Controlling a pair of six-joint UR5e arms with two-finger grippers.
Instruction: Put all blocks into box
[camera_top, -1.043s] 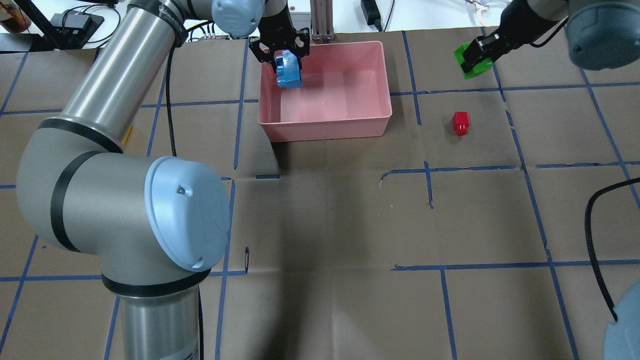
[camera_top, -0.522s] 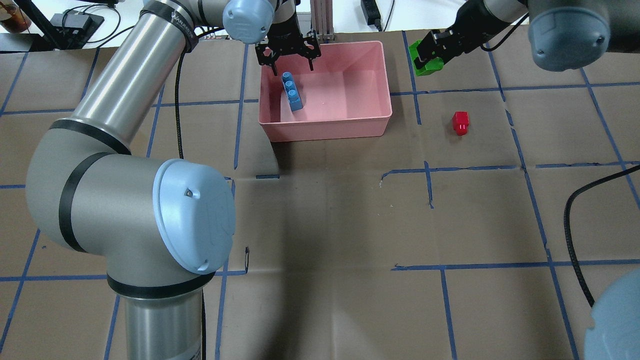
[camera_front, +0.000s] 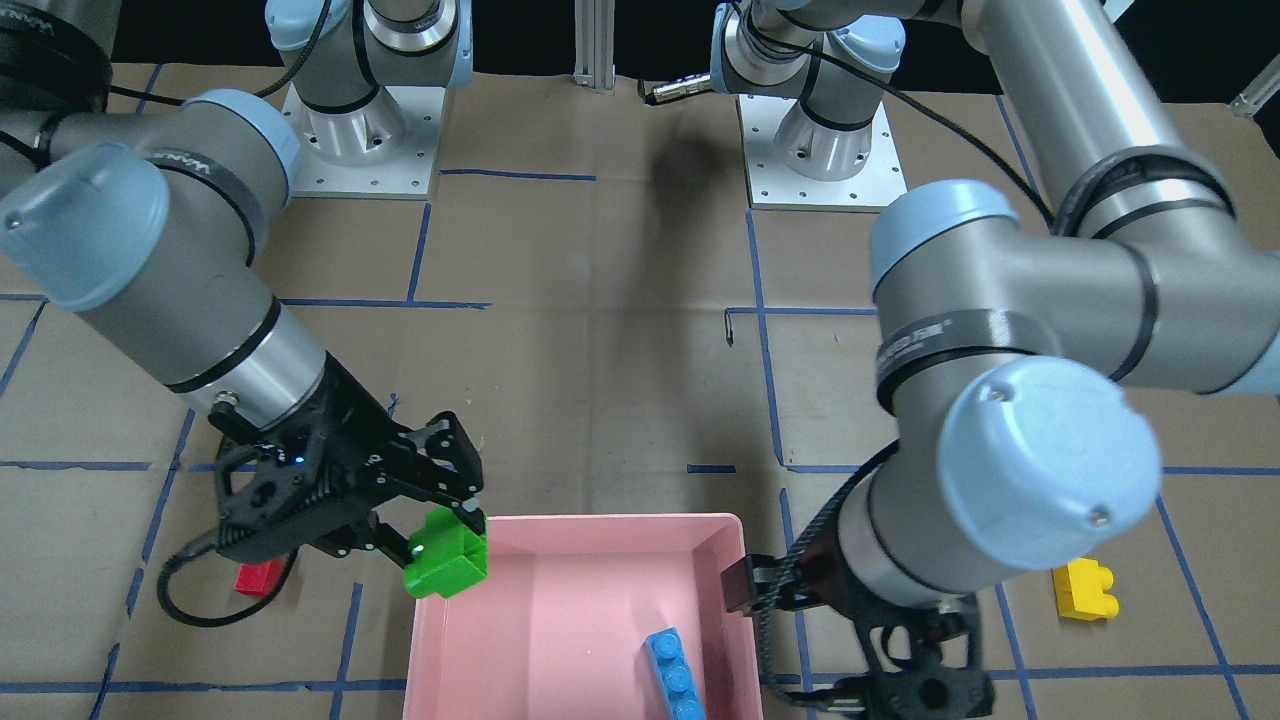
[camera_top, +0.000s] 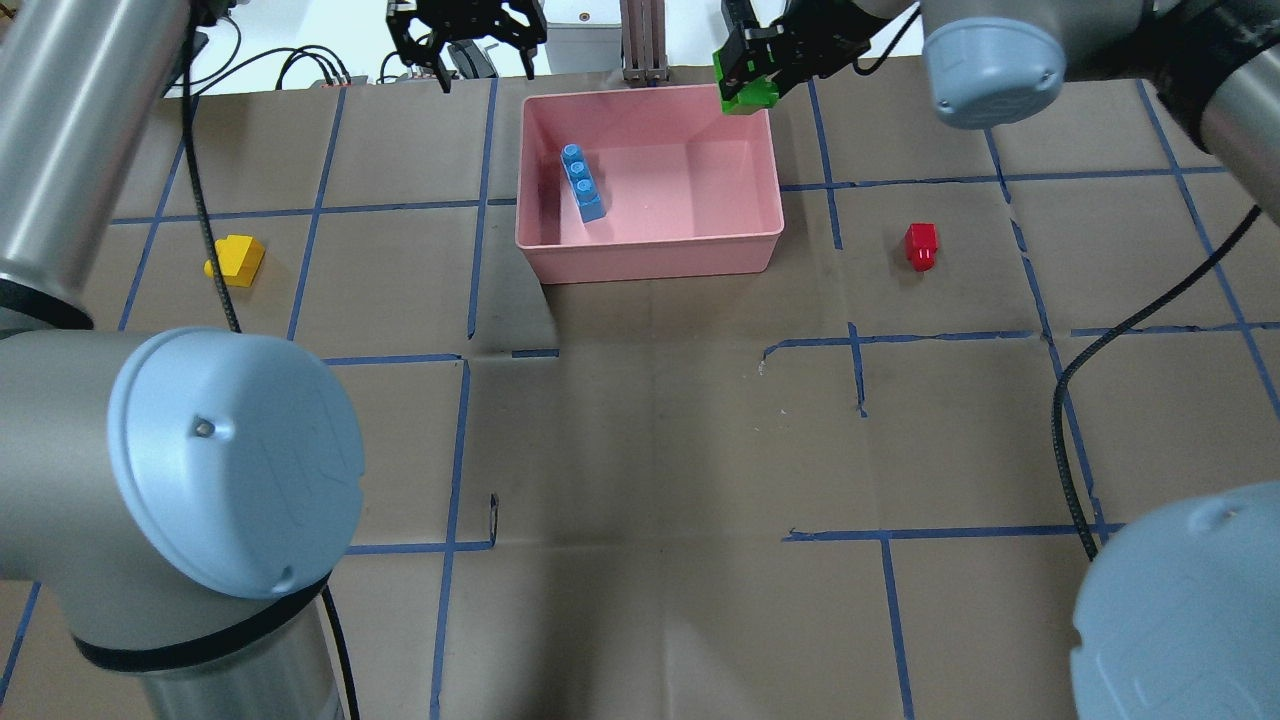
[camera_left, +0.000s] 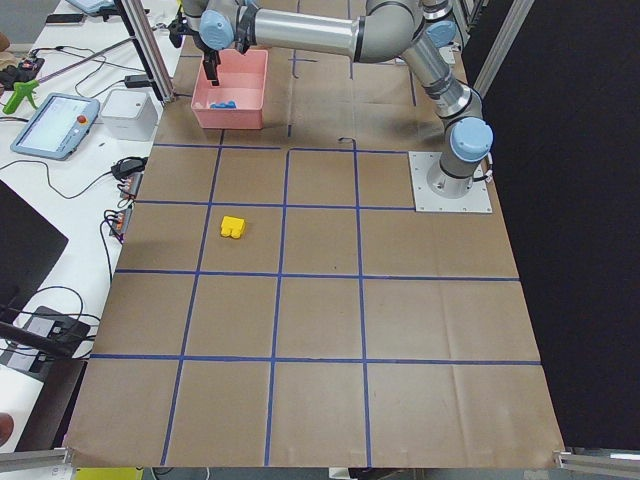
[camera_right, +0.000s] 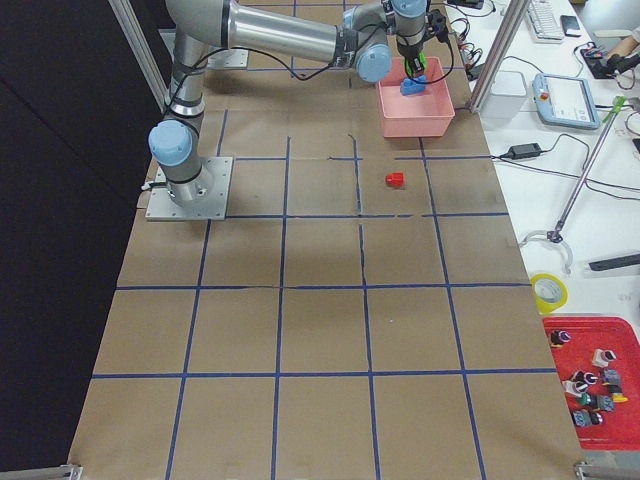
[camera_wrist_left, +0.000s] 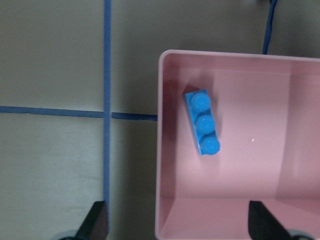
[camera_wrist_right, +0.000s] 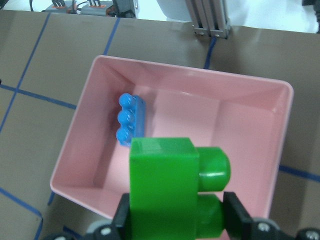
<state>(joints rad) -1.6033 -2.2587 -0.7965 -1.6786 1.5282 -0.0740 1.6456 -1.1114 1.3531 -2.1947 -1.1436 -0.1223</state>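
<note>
The pink box (camera_top: 650, 252) stands at the table's far middle. The blue three-stud brick (camera_top: 582, 182) lies inside it near its left wall, also in the left wrist view (camera_wrist_left: 203, 122). My right gripper (camera_top: 745, 85) is shut on the green brick (camera_top: 750, 95) and holds it over the box's far right corner; the right wrist view shows the green brick (camera_wrist_right: 172, 187) above the box's inside. My left gripper (camera_top: 468, 45) is open and empty, beyond the box's far left corner. The red brick (camera_top: 921, 246) lies right of the box. The yellow brick (camera_top: 236, 261) lies far left.
Brown paper with blue tape lines covers the table. An aluminium post (camera_top: 642, 40) stands just behind the box's far wall. Cables and devices (camera_top: 310, 65) lie past the far edge. My big arm joints (camera_top: 235, 460) hang over the near left and near right.
The left gripper let go of the blue brick, which now lies in the box, and pulled back and leftward, still open. The right gripper carried the green brick left to the box's far right corner.
</note>
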